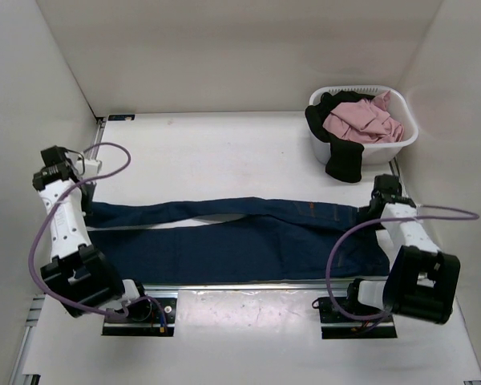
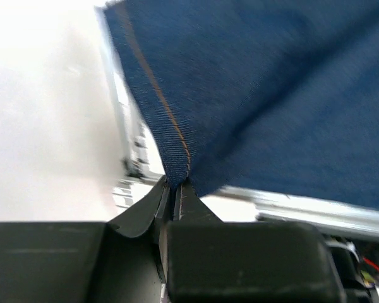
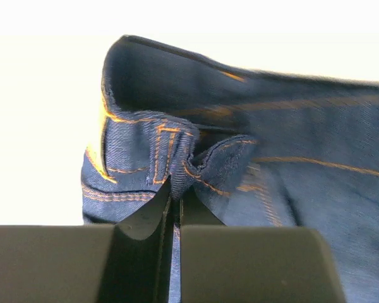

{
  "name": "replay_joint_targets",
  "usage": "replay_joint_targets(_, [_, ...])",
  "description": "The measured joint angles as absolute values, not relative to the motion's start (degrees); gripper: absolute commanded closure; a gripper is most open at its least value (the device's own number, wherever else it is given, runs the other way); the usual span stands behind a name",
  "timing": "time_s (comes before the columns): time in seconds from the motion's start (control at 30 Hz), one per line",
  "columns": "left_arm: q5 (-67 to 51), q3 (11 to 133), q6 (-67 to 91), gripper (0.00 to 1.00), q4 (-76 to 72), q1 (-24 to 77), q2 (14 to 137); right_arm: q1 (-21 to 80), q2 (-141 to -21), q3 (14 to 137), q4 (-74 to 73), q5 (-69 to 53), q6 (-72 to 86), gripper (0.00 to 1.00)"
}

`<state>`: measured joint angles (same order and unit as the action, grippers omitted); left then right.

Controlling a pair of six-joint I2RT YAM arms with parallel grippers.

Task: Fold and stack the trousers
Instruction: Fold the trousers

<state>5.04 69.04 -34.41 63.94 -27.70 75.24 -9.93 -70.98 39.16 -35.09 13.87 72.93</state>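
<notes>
At the left of the frame, the left gripper [image 2: 174, 189] is clamped on a stitched leg edge of the jeans [image 1: 248, 237], with a purple cable [image 1: 34, 249] looping beside the arm. The jeans lie stretched across the table's [image 1: 224, 152] near half. At right, the right gripper [image 3: 175, 192] pinches the waistband. In the upper right, a white laundry basket [image 1: 385, 152] holds a pink garment [image 1: 361, 120], and a black garment [image 1: 345, 163] hangs over its rim, near that gripper.
</notes>
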Motion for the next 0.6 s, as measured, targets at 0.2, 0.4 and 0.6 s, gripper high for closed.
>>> replay_joint_targets(0.2, [5.5, 87.3, -35.6, 0.86, 63.6, -29.0, 85.9, -10.6, -76.9, 56.2, -35.2, 16.4, 65.8, 1.00])
replay_joint_targets(0.4, [3.2, 97.2, -35.8, 0.86, 64.5, -28.5, 88.2, -13.6, -74.3, 69.2, -36.0, 15.2, 59.9, 1.00])
replay_joint_targets(0.6, [7.0, 77.5, -38.2, 0.86, 63.0, -28.9, 77.5, -17.7, -61.1, 53.8, -37.8, 13.2, 60.2, 1.00])
